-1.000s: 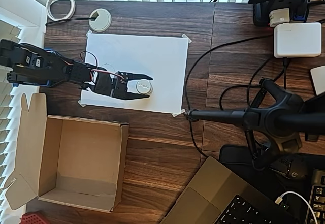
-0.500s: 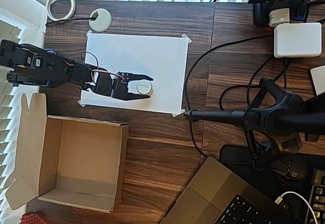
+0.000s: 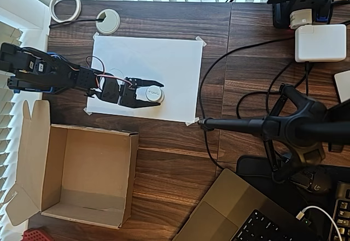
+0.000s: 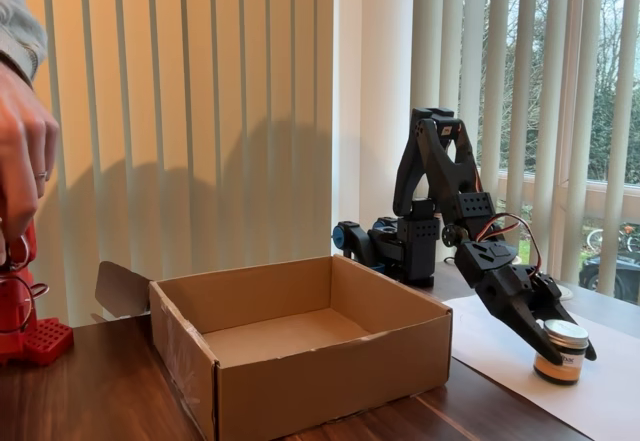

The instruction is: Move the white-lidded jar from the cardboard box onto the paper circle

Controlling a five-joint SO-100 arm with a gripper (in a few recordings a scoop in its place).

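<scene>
The white-lidded jar [image 3: 150, 94] stands on the white paper sheet [image 3: 164, 60], well clear of the empty cardboard box [image 3: 82, 172], the claw [image 3: 153, 93] straddling it, fingers apart; release and retreat apparently remain, the pencilled circle indiscernible.

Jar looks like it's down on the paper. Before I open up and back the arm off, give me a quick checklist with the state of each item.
1. Jar out of the box: ok. The cardboard box is empty.
2. Jar on the sheet: ok. The white-lidded jar stands with its base on the paper sheet.
3. Jar upright: ok in the fixed view.
4. Jar inside the paper circle: cannot tell; the outline can't be made out.
5. Grip: jaws close around the jar, one each side; released or not, cannot tell.
6. Retreat path: ok; bare paper behind the arm, box off to the side.
</scene>
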